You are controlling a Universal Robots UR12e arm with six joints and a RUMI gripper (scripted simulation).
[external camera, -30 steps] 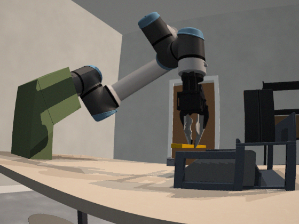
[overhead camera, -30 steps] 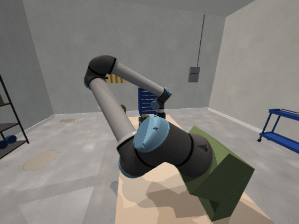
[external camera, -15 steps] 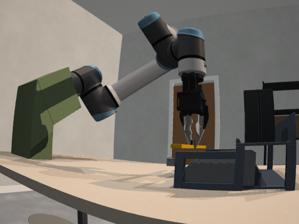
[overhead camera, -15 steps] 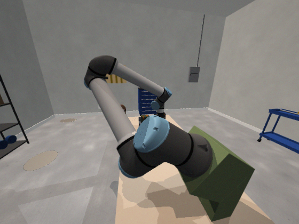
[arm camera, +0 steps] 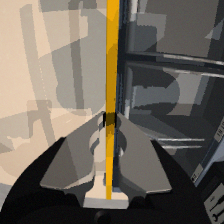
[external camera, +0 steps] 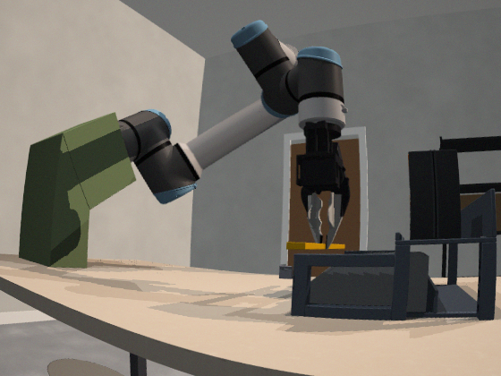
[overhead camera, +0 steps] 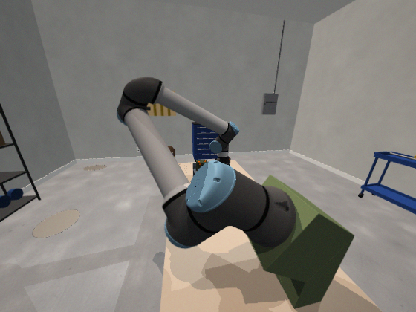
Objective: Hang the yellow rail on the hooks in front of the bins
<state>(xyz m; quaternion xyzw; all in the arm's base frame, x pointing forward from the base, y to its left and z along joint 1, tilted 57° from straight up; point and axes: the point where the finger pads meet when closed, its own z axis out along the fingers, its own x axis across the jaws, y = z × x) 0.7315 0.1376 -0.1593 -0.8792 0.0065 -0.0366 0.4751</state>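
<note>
The gripper points straight down and is closed on the yellow rail, which it holds near the middle of the rail's length. In the exterior view the rail lies level and hangs in the air, just above the top front bar of the dark bin frame, at about 9 o'clock from the upper corner post of that frame. The rail does not touch the frame as far as I can see; a thin gap shows under it. In the wrist view the rail runs from 6 o'clock to 12 o'clock through the middle of the picture, between the two grey fingers, and it lies along the edge where the beige table meets the dark bins at 3 o'clock. The hooks and their end plates I cannot make out clearly in any view. In the top view the arm's big shoulder hides the gripper and the rail. The arm is mounted on a green pedestal which stands on the table, well apart from the bins.
</note>
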